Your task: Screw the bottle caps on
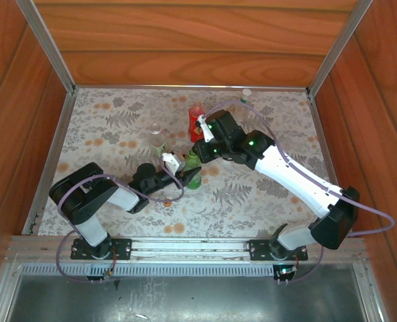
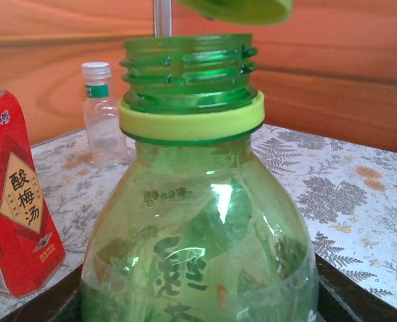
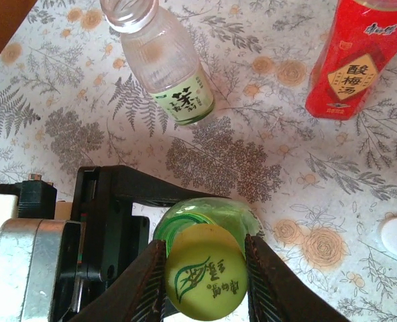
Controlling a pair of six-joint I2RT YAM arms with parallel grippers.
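The worktop (image 1: pixel 118 127) before me wears a pale cloth printed with grey ferns and orange flowers, right out to its far edge; warm reddish wood panelling closes it in as a back wall (image 1: pixel 192 47), a left wall (image 1: pixel 11 134) and a right wall (image 1: pixel 379 121). Aluminium posts (image 1: pixel 47 43) rise from the two far corners; an aluminium rail (image 1: pixel 185 247) runs along the near edge, with a dull steel sheet (image 1: pixel 185 292) below it; the light is soft and even.

- Four bottles: red bottle (image 3: pixel 353 60), green bottle (image 2: pixel 198 228), clear bottle with label (image 3: pixel 165 60), small clear bottle (image 2: pixel 106 127).
- At least three caps: yellow-green cap (image 3: pixel 205 272), loose white cap (image 3: pixel 395 235), fitted white cap (image 2: pixel 96 69).
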